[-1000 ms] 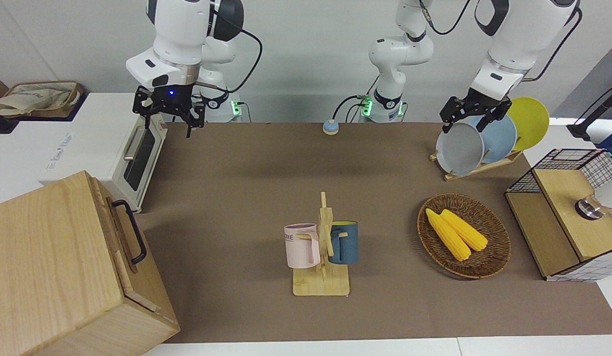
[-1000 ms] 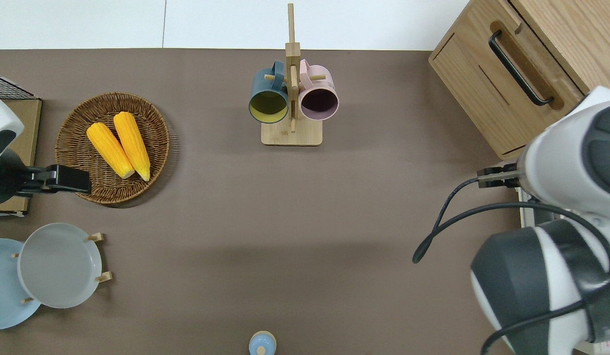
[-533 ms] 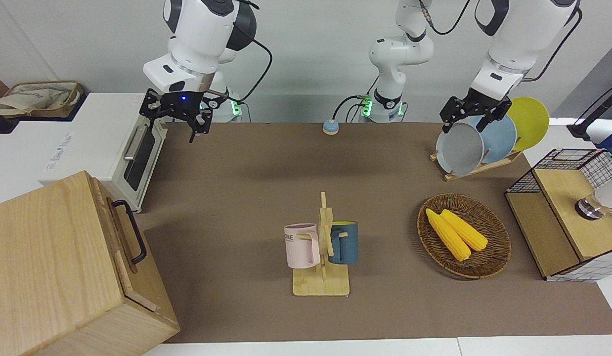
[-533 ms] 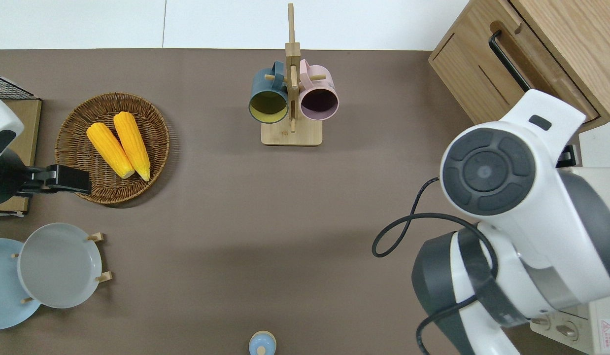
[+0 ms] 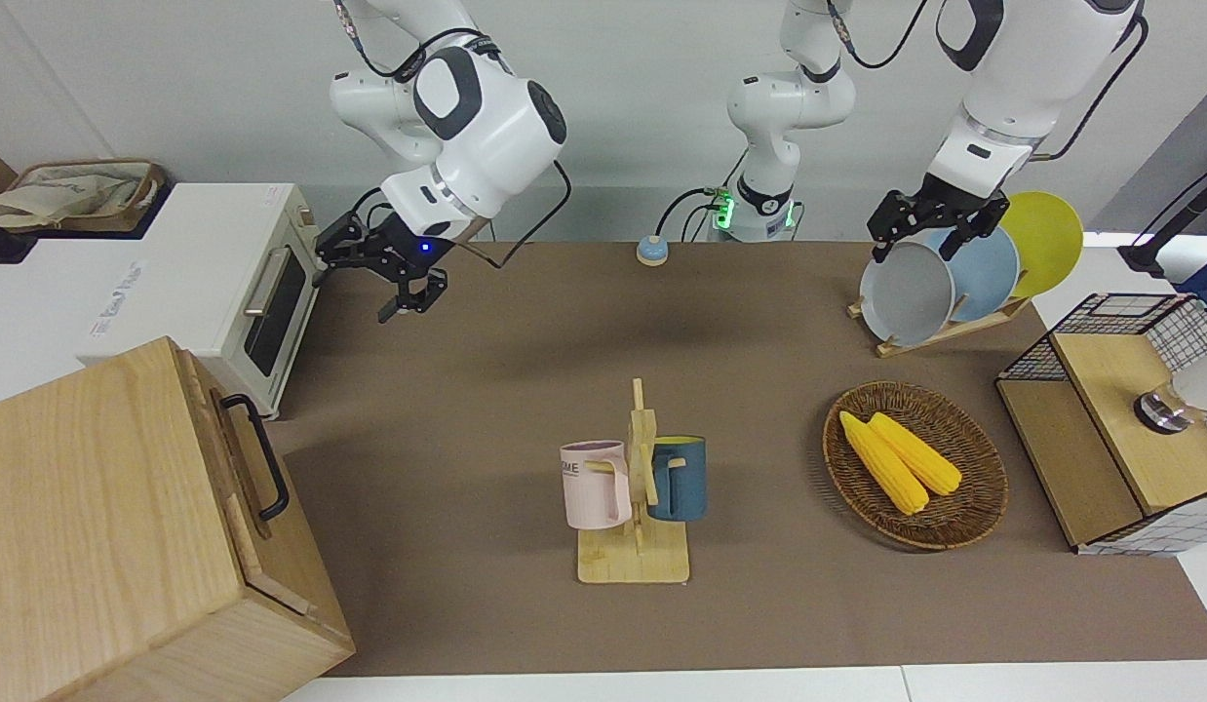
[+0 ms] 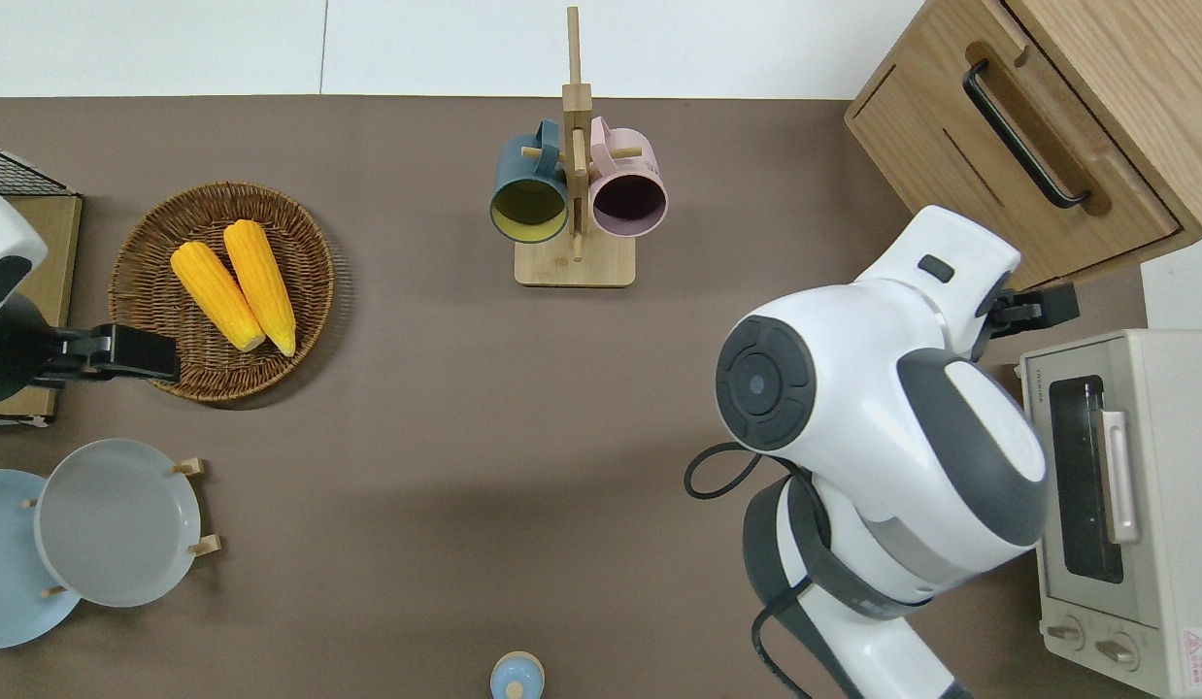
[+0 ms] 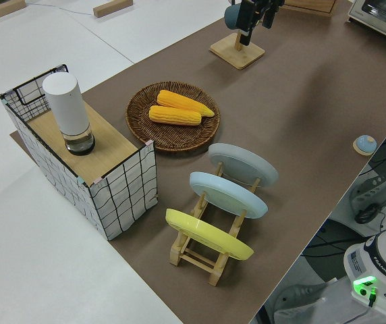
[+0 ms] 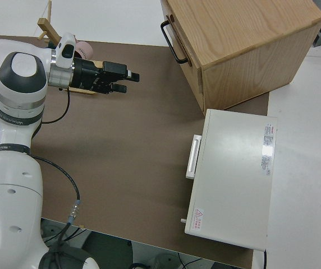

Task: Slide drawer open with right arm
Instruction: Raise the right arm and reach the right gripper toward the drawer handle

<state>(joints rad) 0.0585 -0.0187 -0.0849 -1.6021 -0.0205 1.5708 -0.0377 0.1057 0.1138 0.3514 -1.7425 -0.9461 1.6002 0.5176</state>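
Note:
The drawer (image 5: 235, 466) is the wide light-wood front with a black bar handle (image 5: 257, 456) on the pale wooden cabinet (image 5: 97, 526) at the right arm's end of the table. It sits flush and shut. It also shows in the overhead view (image 6: 1067, 160) and the right side view (image 8: 183, 47). My right gripper (image 5: 408, 297), with its blue light lit, is open and empty. It (image 6: 1048, 309) hangs tilted over the brown mat between the cabinet and the toaster oven, apart from the handle (image 6: 1023, 133). My left arm is parked, its gripper (image 5: 915, 234) open.
A white toaster oven (image 5: 272, 302) stands nearer to the robots than the cabinet. A mug rack (image 5: 635, 507) with a pink and a blue mug stands mid-table. A basket of corn (image 5: 915, 463), a plate rack (image 5: 954, 283) and a wire-mesh box (image 5: 1120, 429) are at the left arm's end.
My right arm has swung from above the toaster oven out over the mat, and the gripper has come lower and tilted toward the cabinet. The left arm has not moved.

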